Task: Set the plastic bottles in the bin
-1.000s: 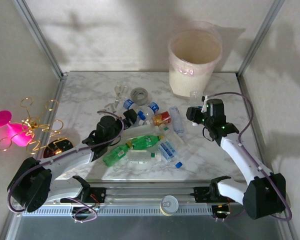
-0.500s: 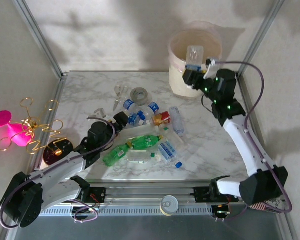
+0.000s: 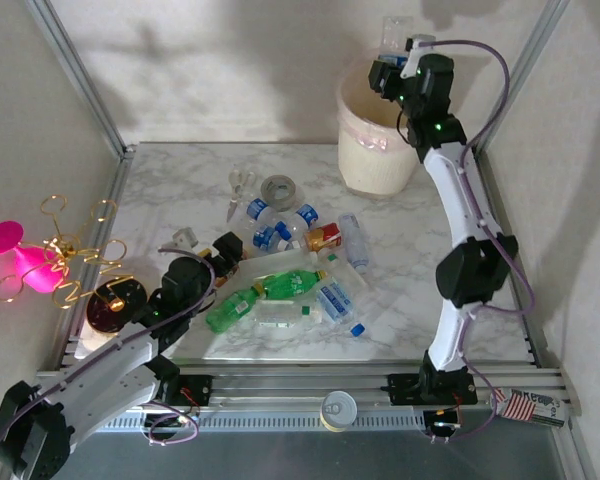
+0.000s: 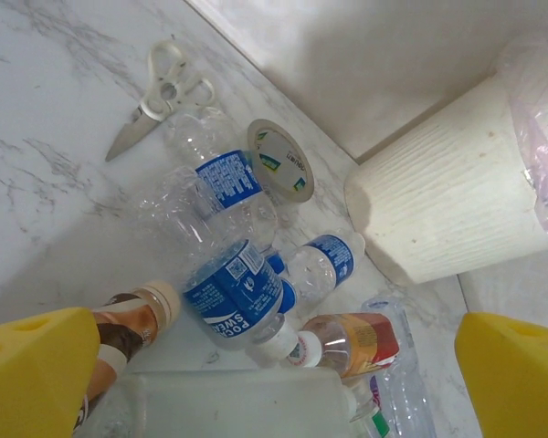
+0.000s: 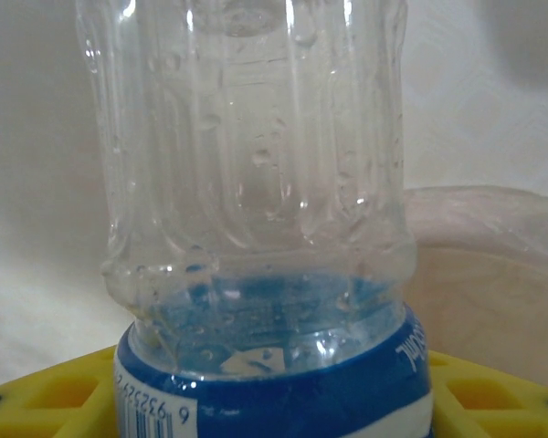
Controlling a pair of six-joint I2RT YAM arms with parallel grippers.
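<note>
The right gripper [image 3: 390,65] pinched a clear bottle [image 5: 256,164] at its labelled band above the bin [image 3: 370,165], far right; seemingly empty, thin-walled, probably light and crushable; left gripper [image 4: 274,374] spread.

**L arm:** you see it lying low, stretched fwd from its base at the near-left corner, with the wrist angled toward table centre. The L gripper [image 3: 223,250] hovers above the tabletop with jaws fully apart. In the wrist view, the yellow fingers [image 4: 32,374] stand at opposite frame edges.

**R arm:** you see it raised high, upper link near-vertical, elbow at mid-height, forearm reaching up toward the far side. The R gripper [image 3: 390,68] is at the top of the reach. Its jaws are closed on a clear bottle [image 5: 256,182], gripped at the blue label band.
</note>
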